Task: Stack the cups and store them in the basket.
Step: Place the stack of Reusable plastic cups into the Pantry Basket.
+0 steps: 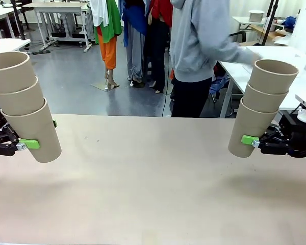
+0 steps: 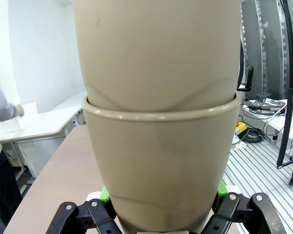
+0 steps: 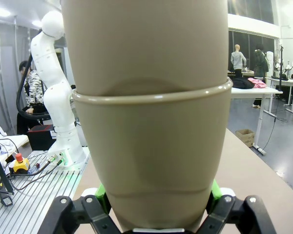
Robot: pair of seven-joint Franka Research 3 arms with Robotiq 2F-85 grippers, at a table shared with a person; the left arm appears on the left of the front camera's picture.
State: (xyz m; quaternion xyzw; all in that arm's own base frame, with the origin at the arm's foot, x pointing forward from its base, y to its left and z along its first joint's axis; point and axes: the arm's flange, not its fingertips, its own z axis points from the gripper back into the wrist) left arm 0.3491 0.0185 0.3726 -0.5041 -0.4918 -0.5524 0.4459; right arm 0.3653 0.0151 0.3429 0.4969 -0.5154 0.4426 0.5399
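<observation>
Left hand (image 1: pixel 38 138) pinches left stack (image 1: pixel 20 99) low, right hand (image 1: pixel 250 140) right stack (image 1: pixel 265 97).

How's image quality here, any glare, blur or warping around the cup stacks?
Front view: sharp, even light, faint shadows on the table under the left stack and right stack. Left wrist view: stack bulges wide-angle, white wall washed out. Right wrist view: same bulge, ceiling lamps glare.

No readable text, label or number shows anywhere.
</observation>
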